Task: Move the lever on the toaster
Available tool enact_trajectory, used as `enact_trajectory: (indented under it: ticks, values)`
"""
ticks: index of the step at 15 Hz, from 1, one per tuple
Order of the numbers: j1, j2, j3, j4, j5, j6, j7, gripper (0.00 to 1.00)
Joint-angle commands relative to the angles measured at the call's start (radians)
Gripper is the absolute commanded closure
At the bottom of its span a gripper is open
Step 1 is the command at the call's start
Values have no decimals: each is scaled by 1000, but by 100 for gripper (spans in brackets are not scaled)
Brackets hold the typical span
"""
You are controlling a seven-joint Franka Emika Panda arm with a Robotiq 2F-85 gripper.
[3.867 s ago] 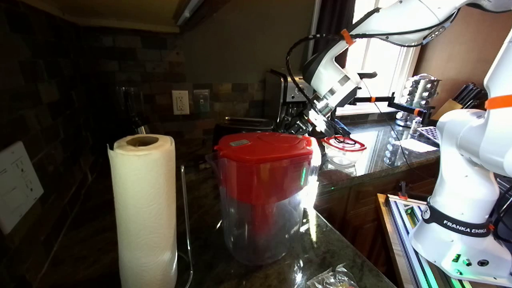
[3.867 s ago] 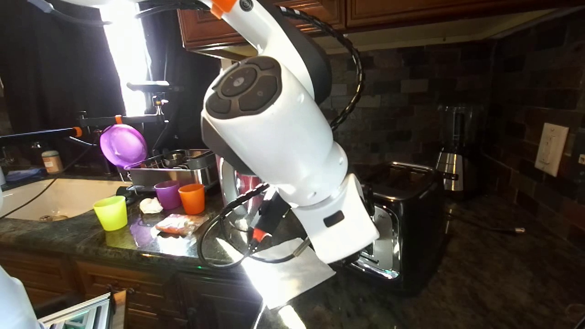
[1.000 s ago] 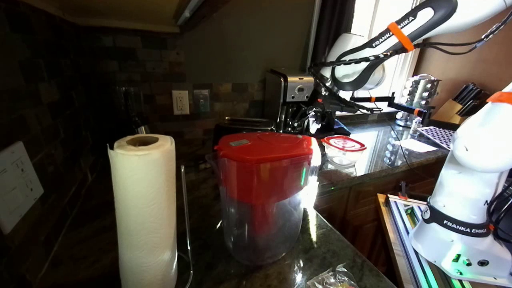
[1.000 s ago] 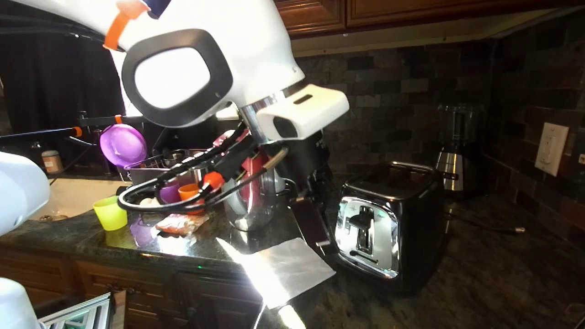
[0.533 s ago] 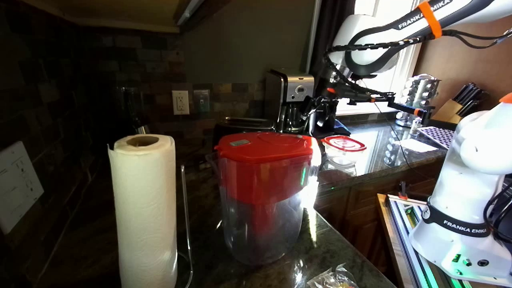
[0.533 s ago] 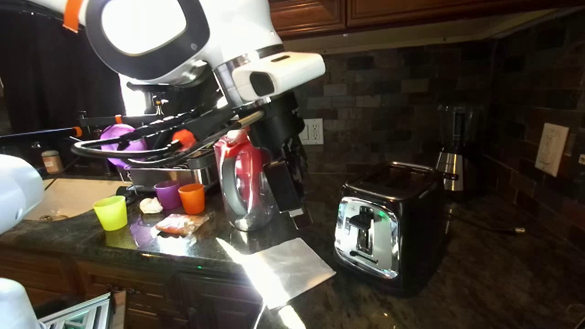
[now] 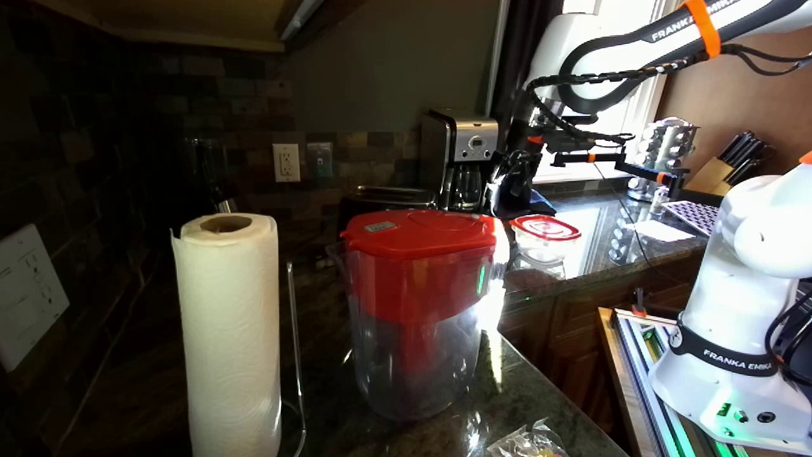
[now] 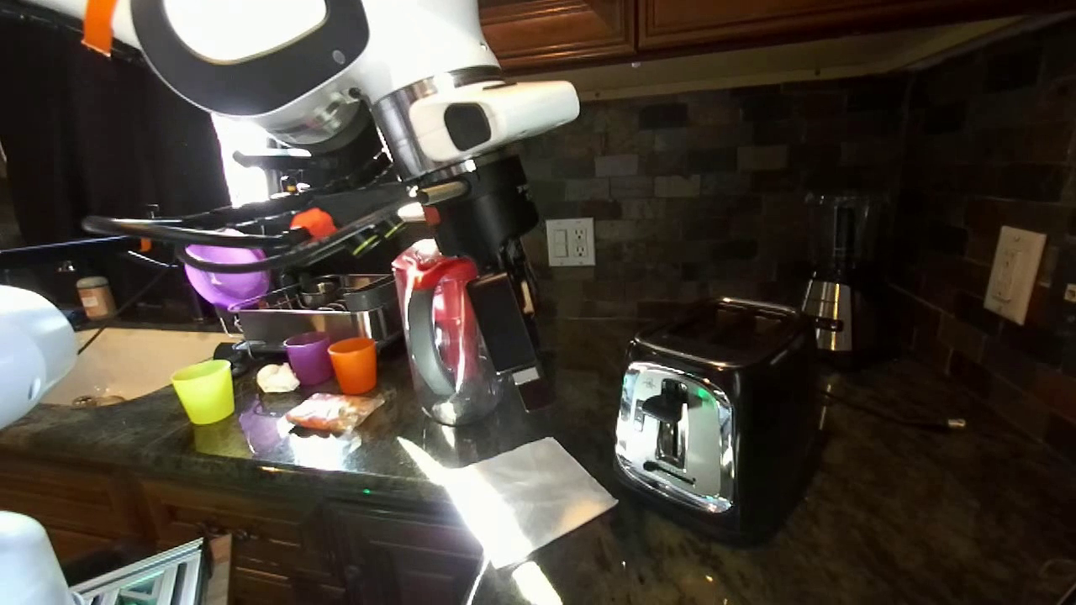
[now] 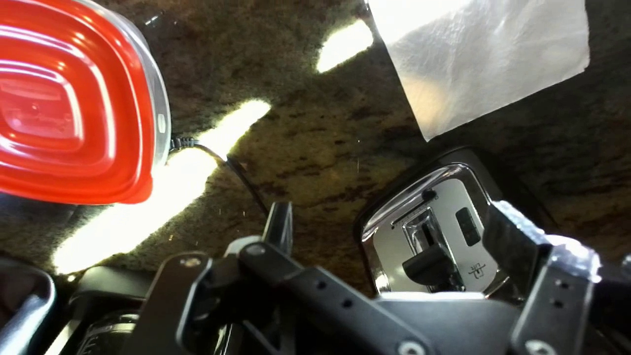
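- The glossy black boxy toaster [image 8: 740, 420] is seen at right in an exterior view.
- The black metal claw [image 9: 390, 221] is spread.
- The toaster's dark lever [image 9: 429, 266] is best pressed straight down.

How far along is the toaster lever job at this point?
Done: nothing certain; the black, plastic-looking lever sits high on the front of the boxy, glossy black toaster.
In hand: nothing; the black two-fingered end effector stands open, apart from the toaster.
Left: probably pressing the lever down, unless raised is the goal.
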Motion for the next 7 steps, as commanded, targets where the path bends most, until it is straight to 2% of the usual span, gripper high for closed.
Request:
enact_trajectory:
  ticks: [1,2,7]
  values:
    - [32,-37,-27,-15,-26,-35,-1,0]
    - [30,-5,-26,1,-21,-6,14,0]
    - [34,-7,-27,1,-21,-6,13,0]
